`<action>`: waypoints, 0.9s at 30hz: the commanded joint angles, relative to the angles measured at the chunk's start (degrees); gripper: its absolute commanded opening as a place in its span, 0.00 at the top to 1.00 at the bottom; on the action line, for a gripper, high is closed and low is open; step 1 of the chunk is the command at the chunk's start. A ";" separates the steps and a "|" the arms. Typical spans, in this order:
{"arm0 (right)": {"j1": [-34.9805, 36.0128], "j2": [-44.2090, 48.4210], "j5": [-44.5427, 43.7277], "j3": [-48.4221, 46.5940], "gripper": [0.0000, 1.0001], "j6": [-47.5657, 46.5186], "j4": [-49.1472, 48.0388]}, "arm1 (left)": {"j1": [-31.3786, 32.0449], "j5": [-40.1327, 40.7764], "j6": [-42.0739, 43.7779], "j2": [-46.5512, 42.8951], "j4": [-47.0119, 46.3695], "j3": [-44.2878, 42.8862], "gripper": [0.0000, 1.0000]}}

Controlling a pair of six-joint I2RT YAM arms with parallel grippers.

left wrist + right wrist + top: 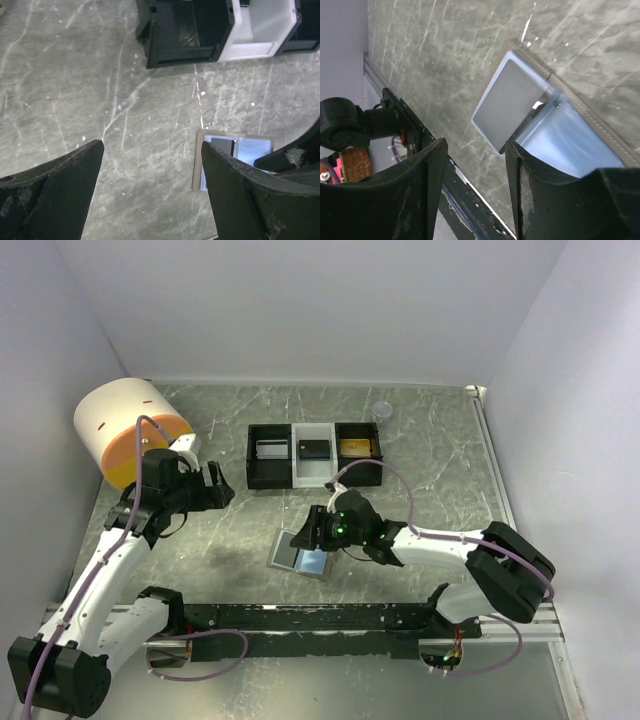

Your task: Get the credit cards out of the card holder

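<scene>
Left gripper (pixel 151 147) jaws wide apart; right gripper (pixel 475 145) jaws apart

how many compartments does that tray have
3, side by side in the tray: the left compartment is black, the middle compartment white, the right compartment black. None seems hidden.

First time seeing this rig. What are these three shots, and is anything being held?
Two robot arms are bolted at the near edge of a table. The overhead picture looks down from behind them; the other two come from a camera on each wrist, so the dark prongs there are that arm's own fingers. On the table: a three-compartment tray, an open card holder and a big cylinder at the far left. The left gripper is open above the tabletop. The right gripper hovers at the card holder, jaws apart, where a grey card sticks out. Nothing looks held.
</scene>
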State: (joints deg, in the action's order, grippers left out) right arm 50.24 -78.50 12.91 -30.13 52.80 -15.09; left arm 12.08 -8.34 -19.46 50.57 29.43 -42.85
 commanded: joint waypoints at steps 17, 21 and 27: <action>0.44 -9.36 -1.30 8.41 0.64 7.42 -16.80 | 16.53 -8.89 -15.27 4.80 -20.33 12.59 0.23; 0.15 -10.12 -1.32 9.22 0.67 8.07 -19.33 | 24.54 -3.32 -16.58 10.55 -21.66 10.91 0.32; -0.13 -11.31 -0.43 8.57 0.74 8.42 -19.23 | 28.73 -0.12 -16.47 17.55 -23.49 9.60 0.39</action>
State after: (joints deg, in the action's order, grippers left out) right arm 50.43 -88.92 12.82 -21.52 60.71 -33.36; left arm 39.11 -12.40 -34.94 65.23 10.52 -31.14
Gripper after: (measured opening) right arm 0.269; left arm 0.626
